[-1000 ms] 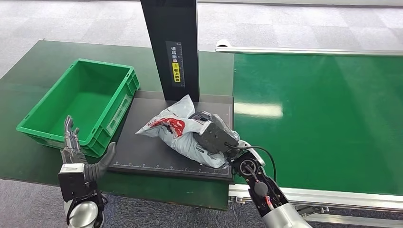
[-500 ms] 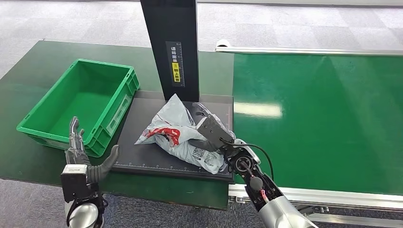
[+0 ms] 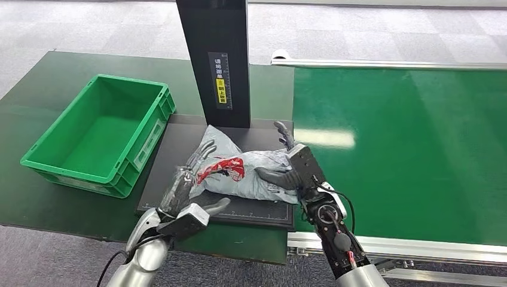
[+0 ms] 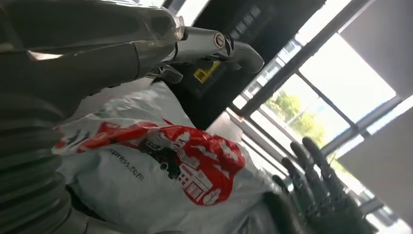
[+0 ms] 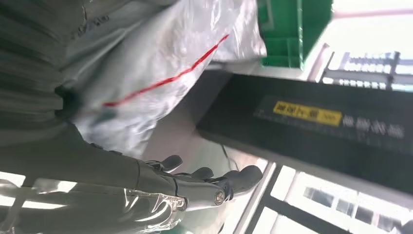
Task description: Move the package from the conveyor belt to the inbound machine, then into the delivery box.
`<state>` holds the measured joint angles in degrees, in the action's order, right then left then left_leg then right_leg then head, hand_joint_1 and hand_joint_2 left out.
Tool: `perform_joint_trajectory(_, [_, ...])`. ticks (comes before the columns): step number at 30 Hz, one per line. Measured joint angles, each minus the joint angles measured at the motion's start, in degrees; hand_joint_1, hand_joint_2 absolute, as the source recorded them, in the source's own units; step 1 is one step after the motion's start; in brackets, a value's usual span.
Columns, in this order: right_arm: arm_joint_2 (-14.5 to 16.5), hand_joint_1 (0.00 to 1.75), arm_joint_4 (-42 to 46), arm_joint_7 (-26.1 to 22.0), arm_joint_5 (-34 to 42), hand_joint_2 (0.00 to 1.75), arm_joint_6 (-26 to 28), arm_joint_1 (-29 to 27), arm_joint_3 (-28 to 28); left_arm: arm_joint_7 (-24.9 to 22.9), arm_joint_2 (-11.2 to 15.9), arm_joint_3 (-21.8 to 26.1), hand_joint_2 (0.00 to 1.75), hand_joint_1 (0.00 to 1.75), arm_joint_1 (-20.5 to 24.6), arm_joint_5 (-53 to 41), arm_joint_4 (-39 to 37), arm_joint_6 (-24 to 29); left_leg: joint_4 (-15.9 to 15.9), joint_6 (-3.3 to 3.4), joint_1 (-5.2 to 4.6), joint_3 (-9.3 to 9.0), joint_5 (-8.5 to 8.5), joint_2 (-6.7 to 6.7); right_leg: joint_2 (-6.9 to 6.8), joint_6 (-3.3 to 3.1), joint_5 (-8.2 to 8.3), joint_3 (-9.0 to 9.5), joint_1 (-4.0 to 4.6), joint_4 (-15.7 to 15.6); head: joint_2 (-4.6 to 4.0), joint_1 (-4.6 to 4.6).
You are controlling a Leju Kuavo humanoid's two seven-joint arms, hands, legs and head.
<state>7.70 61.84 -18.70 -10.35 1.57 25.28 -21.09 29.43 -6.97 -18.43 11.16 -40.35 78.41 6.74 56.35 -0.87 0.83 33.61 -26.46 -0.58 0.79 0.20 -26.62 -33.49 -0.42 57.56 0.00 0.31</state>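
The left hand (image 3: 190, 179) has swung in from beside the green box (image 3: 98, 134) to the package (image 3: 242, 173). Its fingers are spread, touching the package's near end. The right hand (image 3: 290, 167) lies open against the other end.

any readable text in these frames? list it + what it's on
"...press.com": partial print on the grey package, left wrist view, start hidden.
Black and yellow label on the black column of the inbound machine: "请将面单朝上放置".
Ruler marks along the black platform edge: too small to read.
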Motion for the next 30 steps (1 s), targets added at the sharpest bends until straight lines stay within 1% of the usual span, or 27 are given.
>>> perform_joint_trajectory(3, [-0.25,0.00,3.95,-0.09,1.14,1.75,-0.32,-2.88,3.37,-0.51,0.49,-4.02,1.75,0.00,3.54,-2.67,-5.37,-1.31,0.00,0.00,0.00,0.00,0.00,0.00,0.00,0.00,0.00,0.01,0.00,0.00,0.00,0.01])
perform_joint_trajectory(7, [-0.56,0.00,7.43,-0.49,1.87,1.75,-0.72,-6.00,6.76,-0.53,0.71,-7.98,1.75,0.00,7.39,-3.86,-12.36,-1.09,0.00,0.00,0.00,0.00,0.00,0.03,0.01,0.00,0.00,0.02,0.00,0.00,0.00,0.00])
perform_joint_trajectory(17, [-1.04,0.00,10.40,-1.16,2.82,1.75,-1.03,-9.06,9.69,-0.48,0.99,-11.99,1.75,0.00,11.67,-4.54,-20.50,-1.24,0.00,0.00,0.00,-0.01,0.00,-0.02,-0.01,0.00,0.00,0.02,0.00,0.00,0.00,0.00])
perform_joint_trajectory(22, [-1.69,0.00,11.98,-2.65,4.93,1.75,-1.34,-11.51,10.71,-0.57,0.88,-14.84,1.75,0.00,15.15,-5.11,-28.61,2.27,0.00,0.00,-0.03,-0.01,0.00,0.01,-0.01,0.00,0.00,0.03,-0.02,0.00,0.00,0.00])
perform_joint_trajectory(23, [-1.79,0.00,12.38,-2.81,5.18,1.75,-1.27,-11.81,10.87,-0.76,0.69,-15.36,1.75,0.38,15.79,-5.43,-30.20,3.15,0.00,0.00,-0.03,-0.01,0.00,0.00,-0.01,0.00,0.00,0.04,-0.03,0.00,0.00,0.00])
perform_joint_trajectory(26, [-2.03,0.00,13.41,-2.95,5.65,1.75,-1.01,-12.45,11.17,-1.63,-0.04,-16.80,1.75,1.69,17.46,-6.63,-34.25,5.16,0.00,0.01,-0.03,-0.02,0.00,-0.01,-0.01,0.00,0.00,0.06,-0.03,0.00,0.00,0.00])
perform_joint_trajectory(27, [-2.09,0.00,13.69,-2.96,5.82,1.75,-0.90,-12.63,11.21,-2.14,-0.30,-17.28,1.75,1.75,17.95,-7.27,-35.46,6.03,0.00,0.01,-0.03,-0.02,0.00,-0.01,-0.01,0.00,0.00,0.06,-0.03,0.00,0.00,-0.01])
perform_joint_trajectory(30, [-2.23,0.00,14.59,-2.90,6.28,1.75,-0.46,-13.22,11.23,-4.46,-1.25,-18.84,1.75,1.75,19.58,-9.54,-39.09,9.93,0.00,0.01,-0.03,-0.04,0.00,-0.03,-0.02,0.00,0.00,0.10,-0.03,0.00,0.00,-0.01])
